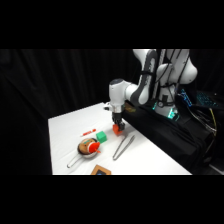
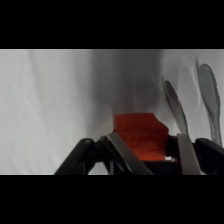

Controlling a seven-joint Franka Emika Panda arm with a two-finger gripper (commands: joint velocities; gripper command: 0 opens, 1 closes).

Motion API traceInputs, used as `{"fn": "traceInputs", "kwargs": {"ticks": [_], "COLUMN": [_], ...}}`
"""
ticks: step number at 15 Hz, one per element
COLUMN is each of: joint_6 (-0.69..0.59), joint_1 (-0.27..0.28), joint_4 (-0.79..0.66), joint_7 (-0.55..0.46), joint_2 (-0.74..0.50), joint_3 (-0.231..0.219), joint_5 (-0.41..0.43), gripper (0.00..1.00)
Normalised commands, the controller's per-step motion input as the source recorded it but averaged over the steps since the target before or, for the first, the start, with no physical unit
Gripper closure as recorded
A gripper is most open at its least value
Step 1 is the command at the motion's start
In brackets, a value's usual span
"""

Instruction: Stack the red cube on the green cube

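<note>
1. We start with the white table (image 1: 150,160), which carries everything. Our gripper (image 1: 117,126) comes down near its back right edge from the arm at the upper right.

2. The metal tongs (image 1: 122,146) lie just beside the gripper, toward the table's near right. In the wrist view their two spoon-shaped ends (image 2: 192,100) show close to the right of our fingers (image 2: 186,152), so we judge the lift should go straight up before any sideways travel.

3. The rounded red-and-tan object (image 1: 89,146) sits in a small strainer-like holder just beside the target, and a thin red stick (image 1: 89,132) lies behind it. We should come in from above so that neither gets nudged.

4. The green cube (image 1: 102,136) rests on the table, a short way to the picture's left of the gripper, with its top bare. We want to be centred over it and square to its faces before lowering.

5. The red cube (image 2: 141,135) sits between our fingers, the jaws drawn in against its sides, and in the side view it shows orange-red at the fingertips. We cannot tell whether it is clear of the table.

6. We judge the step in hand to be the carry across. We should keep the grip firm, lower until the cubes meet, and only then let go, since an off-centre release could tip the red cube off.
</note>
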Motion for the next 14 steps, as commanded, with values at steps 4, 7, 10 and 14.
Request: {"fn": "traceInputs", "kwargs": {"ticks": [4, 7, 10, 14], "joint_6": [-0.39, -0.35, -0.3, -0.24], "joint_1": [0.149, 0.072, 0.031, 0.003], "joint_4": [0.06, 0.16, 0.25, 0.34], "joint_7": [0.19, 0.13, 0.1, 0.07], "joint_2": [-0.3, -0.2, -0.08, 0.06], "joint_3": [-0.098, -0.028, -0.016, -0.014], "joint_5": [-0.236, -0.146, -0.114, -0.066], "gripper": [0.74, 0.74, 0.74, 0.74]}}
